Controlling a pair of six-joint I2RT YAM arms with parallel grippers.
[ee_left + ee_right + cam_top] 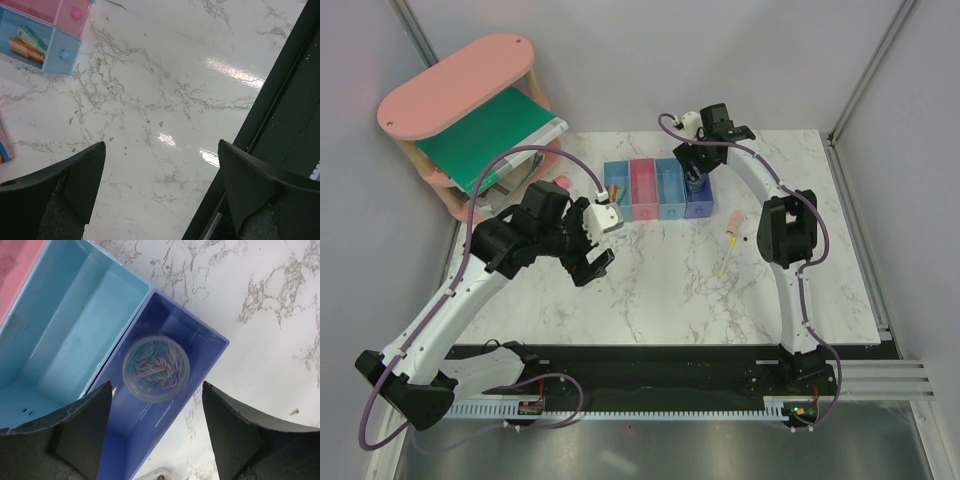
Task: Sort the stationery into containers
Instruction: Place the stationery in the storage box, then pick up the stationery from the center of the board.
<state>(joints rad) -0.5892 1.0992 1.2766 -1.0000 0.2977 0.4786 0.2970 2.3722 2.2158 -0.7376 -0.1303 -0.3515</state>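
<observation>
Our right gripper [697, 178] hangs over the dark blue bin [702, 208] at the right end of the row in the top view, while our left gripper [588, 250] hovers above the table [650, 290] in front of the row's left end. We judge the sorting partly done: a peach stick [733, 222] and a thin yellow stick [722, 266] lie loose on the table to the right of the bins, and a small pink piece [561, 181] sits near the foot of the shelf [455, 85]. In the left wrist view the left fingers stand wide apart with nothing between them, and the end light blue bin [55, 60] shows an orange stick [22, 48] and a green piece [31, 36] inside. In the right wrist view the right fingers are likewise spread and empty above the dark blue bin, where a round case of paper clips [156, 367] rests on the floor; the neighbouring light blue bin [65, 330] looks bare.
</observation>
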